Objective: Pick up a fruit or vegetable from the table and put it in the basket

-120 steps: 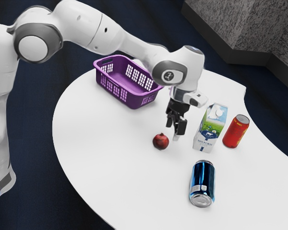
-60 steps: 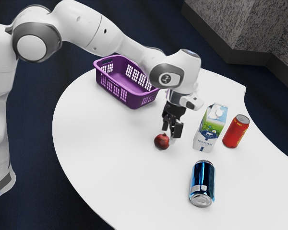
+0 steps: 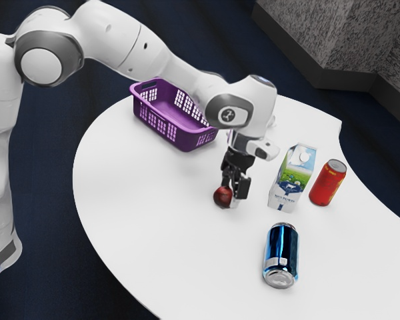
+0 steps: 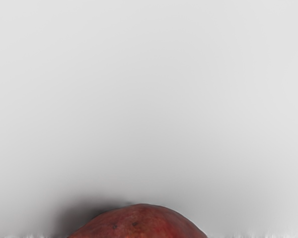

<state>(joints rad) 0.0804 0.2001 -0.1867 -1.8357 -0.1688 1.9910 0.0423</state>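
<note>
What worries me first is an off-centre squeeze: the pomegranate (image 3: 221, 197) is round, and if I close with one pad low or to one side of its middle, it could roll out across the table (image 3: 130, 207). Pressing too deep could scrape the tips on the tabletop. I'd also watch the milk carton (image 3: 290, 185), near the fingers (image 3: 243, 187) towards the exterior view's right; a sideways swing could knock it.

I read the fingers as fairly wide, a gap showing between them, clasping nothing. The fruit sits low at their tips, on the table; whether either pad brushes it, I can't tell. The basket (image 3: 177, 138) stands well apart from them, towards the exterior view's upper left, so a weak grip might fail on that carry.
</note>
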